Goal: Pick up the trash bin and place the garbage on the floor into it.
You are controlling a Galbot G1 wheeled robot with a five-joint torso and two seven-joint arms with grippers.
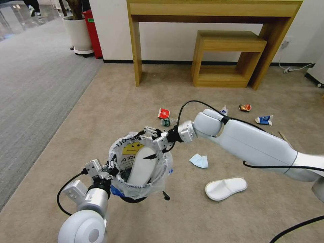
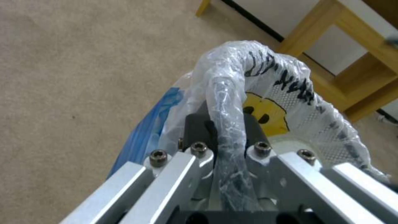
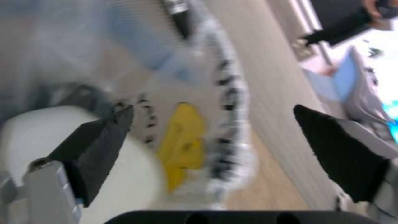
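My left gripper (image 1: 113, 168) is shut on the near rim of the trash bin (image 1: 135, 192), holding it above the floor (image 1: 101, 111); in the left wrist view its fingers (image 2: 199, 124) clamp the bag-wrapped rim (image 2: 226, 102). One white slipper (image 1: 143, 167) stands inside the bin. My right gripper (image 1: 153, 143) hangs open just over the bin's far rim, and its fingers (image 3: 104, 143) are spread apart above the slipper (image 3: 41, 140). On the carpet lie a second slipper (image 1: 226, 188), a pale blue tissue (image 1: 199, 161), a red packet (image 1: 163, 113), a small bottle (image 1: 167, 122), a snack wrapper (image 1: 245, 107) and a blue-white carton (image 1: 264, 119).
A tall wooden console table (image 1: 216, 10) and a lower wooden stool (image 1: 229, 57) stand against the back wall. A white plant pot (image 1: 79, 33) and a red object sit at the back left. Grey striped carpet (image 1: 33, 84) runs along the left.
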